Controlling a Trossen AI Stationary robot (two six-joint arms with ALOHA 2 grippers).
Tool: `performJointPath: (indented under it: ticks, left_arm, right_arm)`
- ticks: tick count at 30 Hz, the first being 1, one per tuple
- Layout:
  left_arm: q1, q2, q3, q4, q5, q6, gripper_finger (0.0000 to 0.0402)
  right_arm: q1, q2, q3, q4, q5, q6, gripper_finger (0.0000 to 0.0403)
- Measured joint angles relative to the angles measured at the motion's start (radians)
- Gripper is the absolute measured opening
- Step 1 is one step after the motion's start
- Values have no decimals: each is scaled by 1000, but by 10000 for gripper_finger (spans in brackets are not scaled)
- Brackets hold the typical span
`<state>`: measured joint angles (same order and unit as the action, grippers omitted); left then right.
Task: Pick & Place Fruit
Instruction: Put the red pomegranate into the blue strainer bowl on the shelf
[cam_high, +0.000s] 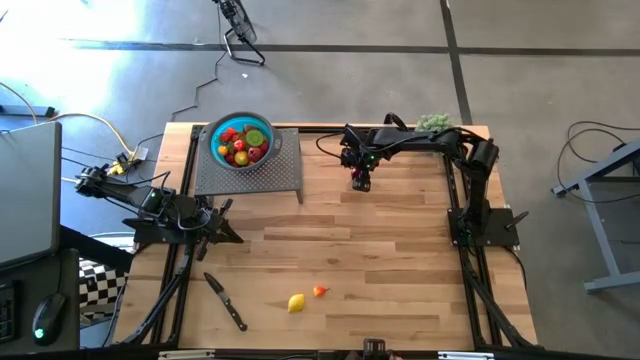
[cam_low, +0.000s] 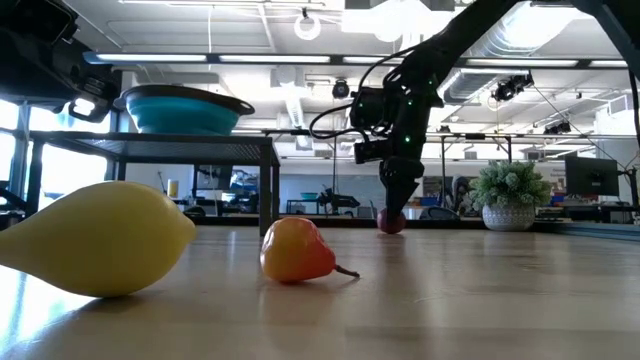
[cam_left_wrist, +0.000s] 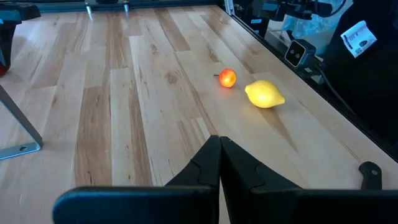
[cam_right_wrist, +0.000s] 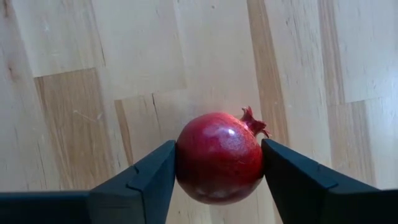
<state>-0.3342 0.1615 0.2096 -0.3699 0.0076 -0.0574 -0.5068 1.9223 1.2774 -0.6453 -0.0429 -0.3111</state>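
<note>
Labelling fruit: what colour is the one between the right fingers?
Deep red pomegranate; clearest in the right wrist view.

The yellow fruit (cam_low: 95, 238) is cut off by the low view's left edge; fruits in the teal bowl (cam_high: 242, 143) overlap, uncountable.

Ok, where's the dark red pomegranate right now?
The pomegranate sits on the table between the right pincer's fingers, right of the rack that carries the teal bowl in the high view.

The right end effector (cam_right_wrist: 219, 171) occupies the lower part of the frame, with one dark finger (cam_right_wrist: 146, 180) on each side of a red pomegranate (cam_right_wrist: 217, 155), both touching it. The fruit's crown points toward the upper right. Light wooden table (cam_right_wrist: 93, 62) planks fill the background.
</note>
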Motion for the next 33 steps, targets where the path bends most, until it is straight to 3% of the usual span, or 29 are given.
performJointPath:
  ticks: [14, 24, 33]
  left_arm:
    - [0, 0, 0, 0, 0, 0, 0]
    - [0, 0, 0, 0, 0, 0, 0]
    - [0, 0, 0, 23, 0, -1, 0]
  right_arm:
    - [3, -30, 0, -9, 37, 0, 214]
    - [14, -218, 0, -2, 39, 77, 213]
    - [75, -384, 0, 127, 38, 108, 213]
